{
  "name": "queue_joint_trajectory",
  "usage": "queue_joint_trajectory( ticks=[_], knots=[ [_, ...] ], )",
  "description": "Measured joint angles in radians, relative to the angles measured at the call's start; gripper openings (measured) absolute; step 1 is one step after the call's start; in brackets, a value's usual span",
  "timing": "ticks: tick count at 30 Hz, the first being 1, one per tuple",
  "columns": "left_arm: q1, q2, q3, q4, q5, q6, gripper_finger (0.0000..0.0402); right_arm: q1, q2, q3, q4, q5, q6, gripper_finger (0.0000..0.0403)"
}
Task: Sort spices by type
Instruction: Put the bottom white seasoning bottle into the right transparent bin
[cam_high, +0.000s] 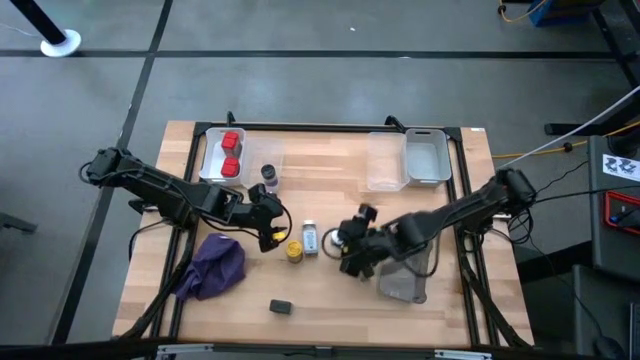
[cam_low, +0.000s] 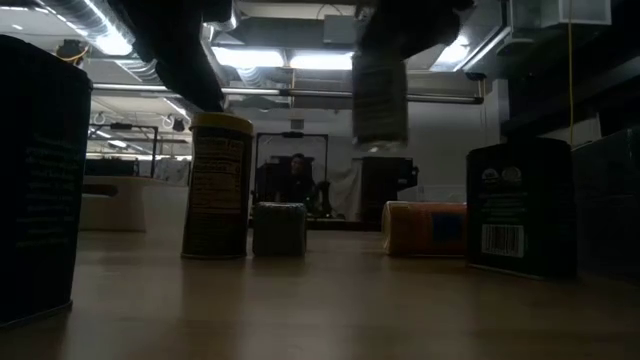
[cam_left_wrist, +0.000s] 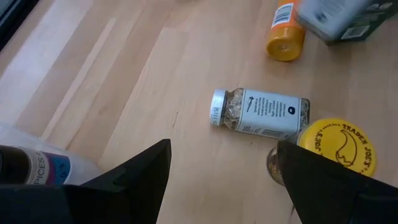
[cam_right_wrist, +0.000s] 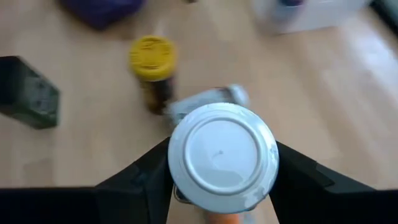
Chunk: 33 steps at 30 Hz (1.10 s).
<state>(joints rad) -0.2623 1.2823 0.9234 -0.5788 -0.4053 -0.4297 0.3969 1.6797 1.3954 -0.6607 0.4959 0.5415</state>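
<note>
Pinching a round white-capped spice bottle (cam_right_wrist: 222, 155) between its two dark fingers, the right gripper (cam_high: 352, 243) is hanging over the middle of the wooden table (cam_high: 330, 310), bottle lifted clear. The left gripper (cam_high: 270, 226) is hovering spread wide just above the upright yellow-lidded jar (cam_left_wrist: 337, 149) and the white-capped glass bottle lying on its side (cam_left_wrist: 260, 112). Looks risky: both arms are crowding that spot, so they could bump or topple the jar.

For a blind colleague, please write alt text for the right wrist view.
The right gripper holds a white-capped bottle, seen cap-on, above the wooden table. Beneath stand a yellow-lidded jar and a bottle lying on its side; a dark green box is farther off.
</note>
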Motion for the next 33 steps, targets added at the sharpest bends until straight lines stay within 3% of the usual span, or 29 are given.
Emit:
queue_joint_trajectory(
  ticks=[14, 23, 33],
  knots=[
    [0.000, 0.000, 0.000, 0.106, 0.000, 0.027, 0.0276, -0.201, -0.238, 0.000, -0.324, 0.124, -0.001, 0.0207],
    [0.000, 0.000, 0.000, 0.237, -0.001, 0.106, 0.0276, -0.360, -0.264, 0.000, -0.397, 0.141, -0.079, 0.0207],
    [0.000, 0.000, 0.000, 0.248, -0.001, 0.100, 0.0276, -0.553, -0.264, 0.000, -0.397, 0.139, -0.211, 0.0207]
  ],
)
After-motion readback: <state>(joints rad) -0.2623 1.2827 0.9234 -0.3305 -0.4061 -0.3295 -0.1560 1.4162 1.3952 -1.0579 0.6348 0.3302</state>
